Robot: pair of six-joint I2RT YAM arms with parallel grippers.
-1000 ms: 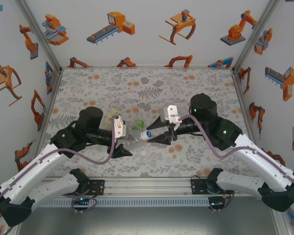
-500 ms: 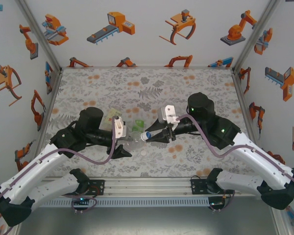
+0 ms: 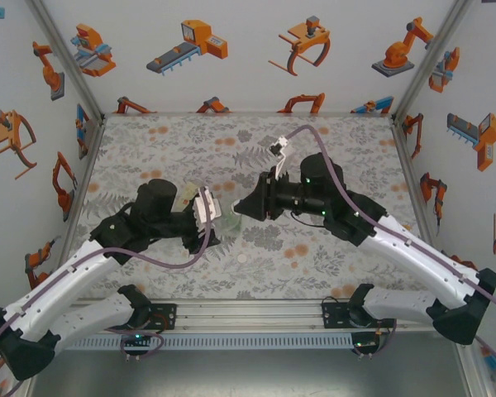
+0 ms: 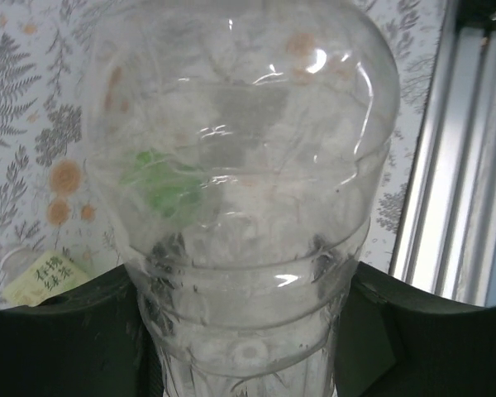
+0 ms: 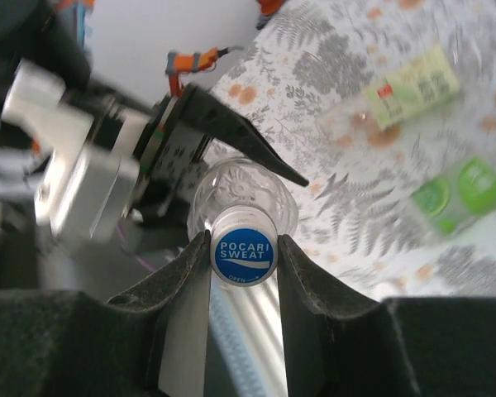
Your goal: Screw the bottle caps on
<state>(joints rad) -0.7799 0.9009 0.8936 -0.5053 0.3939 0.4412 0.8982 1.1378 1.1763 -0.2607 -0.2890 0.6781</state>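
In the top view, both wrists cover most of the bottle (image 3: 229,222). We see only a pale sliver of it at frame centre, between the left claw (image 3: 213,233) and the right claw (image 3: 241,208).

In the left wrist view, the bottom edge cuts off the bottle's lower part. We cannot tell which end faces the camera. The dark fingers (image 4: 74,331) stand at lower left and lower right, and their tips are hidden behind the clear wall.

In the right wrist view, the upper left is blurred.

Left claw: opened to the bottle's width and clamped on its body from both sides.

Right claw: nearly closed. Its fingers (image 5: 302,277) press both sides of the cap (image 5: 243,250), which has a blue printed top and sits on the bottle's mouth at lower centre.

Two more bottles lie on the table (image 3: 331,149): the yellow bottle (image 5: 409,87) at upper right and the green bottle (image 5: 461,194) at right. Their clear bodies are hard to make out against the leaf pattern, and only the labels read plainly.
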